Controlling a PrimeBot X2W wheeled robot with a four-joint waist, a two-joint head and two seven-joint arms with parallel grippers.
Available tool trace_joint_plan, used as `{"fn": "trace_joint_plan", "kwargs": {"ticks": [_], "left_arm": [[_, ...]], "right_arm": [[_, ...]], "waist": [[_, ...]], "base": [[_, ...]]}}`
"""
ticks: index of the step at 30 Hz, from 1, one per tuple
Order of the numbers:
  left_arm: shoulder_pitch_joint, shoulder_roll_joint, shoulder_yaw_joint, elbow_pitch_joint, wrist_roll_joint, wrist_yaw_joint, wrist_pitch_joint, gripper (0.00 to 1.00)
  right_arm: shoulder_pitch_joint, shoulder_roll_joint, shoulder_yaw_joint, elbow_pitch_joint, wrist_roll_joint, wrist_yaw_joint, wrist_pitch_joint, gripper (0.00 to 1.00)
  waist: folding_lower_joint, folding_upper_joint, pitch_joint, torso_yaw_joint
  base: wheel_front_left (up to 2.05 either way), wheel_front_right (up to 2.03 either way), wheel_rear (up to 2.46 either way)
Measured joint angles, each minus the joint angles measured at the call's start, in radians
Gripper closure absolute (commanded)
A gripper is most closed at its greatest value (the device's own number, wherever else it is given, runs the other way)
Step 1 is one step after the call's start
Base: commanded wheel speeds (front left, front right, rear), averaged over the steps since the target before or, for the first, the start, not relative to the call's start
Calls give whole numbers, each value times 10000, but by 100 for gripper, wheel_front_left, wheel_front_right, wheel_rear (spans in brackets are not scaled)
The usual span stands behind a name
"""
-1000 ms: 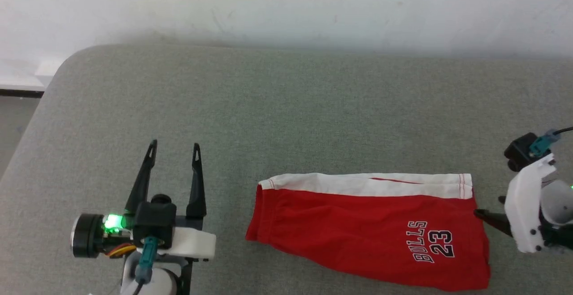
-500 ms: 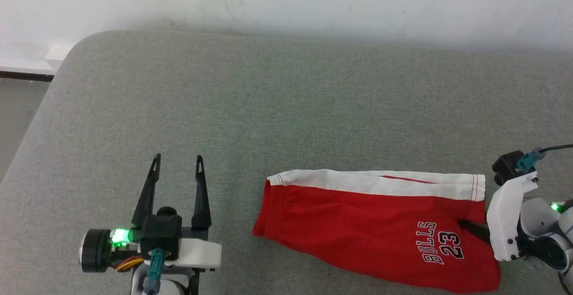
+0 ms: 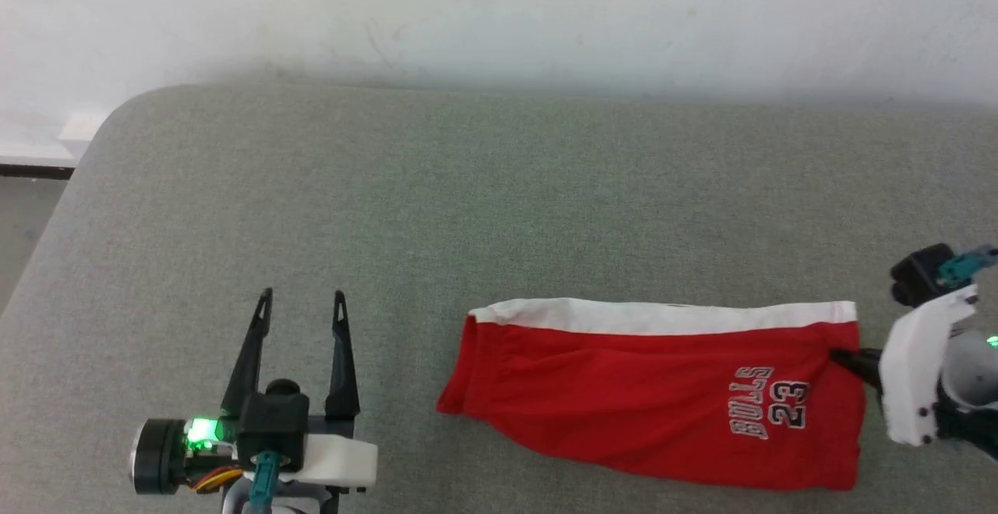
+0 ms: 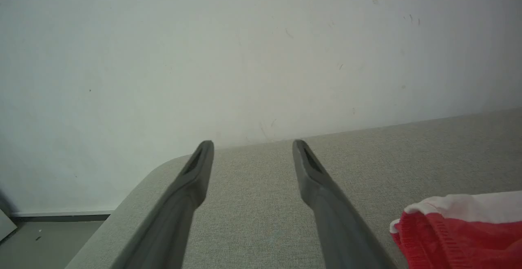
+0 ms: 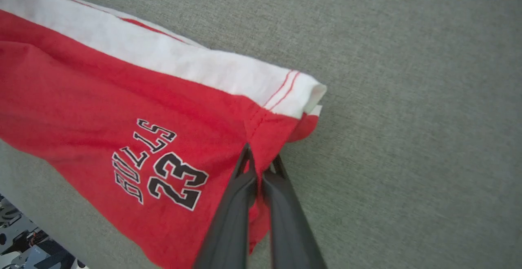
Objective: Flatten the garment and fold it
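My right fingers [image 5: 234, 212] pinch the end of the red shorts [image 3: 639, 397] on the right side of the grey surface [image 3: 468, 210]. My left fingers [image 3: 341, 342] are spread wide apart.

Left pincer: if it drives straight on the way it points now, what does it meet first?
Probably the white wall. The open left pincer aims across the grey padding toward it; the red shorts lie off to its right. Height is unclear.
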Motion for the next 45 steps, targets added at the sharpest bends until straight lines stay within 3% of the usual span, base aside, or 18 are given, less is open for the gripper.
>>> {"fn": "trace_joint_plan", "kwargs": {"ticks": [11, 19, 26, 31, 40, 45], "left_arm": [[199, -79, 79, -6, 276, -343, 0, 0], [191, -73, 36, 36, 370, -431, 0, 0], [38, -174, -65, 56, 437, -518, 0, 0], [-240, -263, -196, 42, 470, -591, 0, 0], [-755, -554, -380, 67, 495, -596, 0, 0], [-918, -642, -466, 77, 495, -594, 0, 0]], "right_arm": [[926, -2088, -961, -686, 196, 0, 155, 100], [1232, -2403, -1064, -3498, 178, 0, 746, 100], [827, -1787, -573, -5800, -151, 0, 1762, 100], [-393, -871, 282, -6155, -554, 0, 2418, 100], [-2570, 899, 2015, -4182, -1057, 0, 2385, 100], [-2958, 1264, 2849, -2604, -1055, 0, 2165, 100]], "waist": [[0, -1, -167, -278], [0, -1, -105, -258], [0, -1, 46, -1], [1, -1, 309, 238], [2, -1, 927, 716], [1, -1, 1243, 963]], "base": [[0, 0, 0], [0, 0, 0], [0, 0, 0], [0, 0, 0], [0, 0, 0], [0, 0, 0]]}}
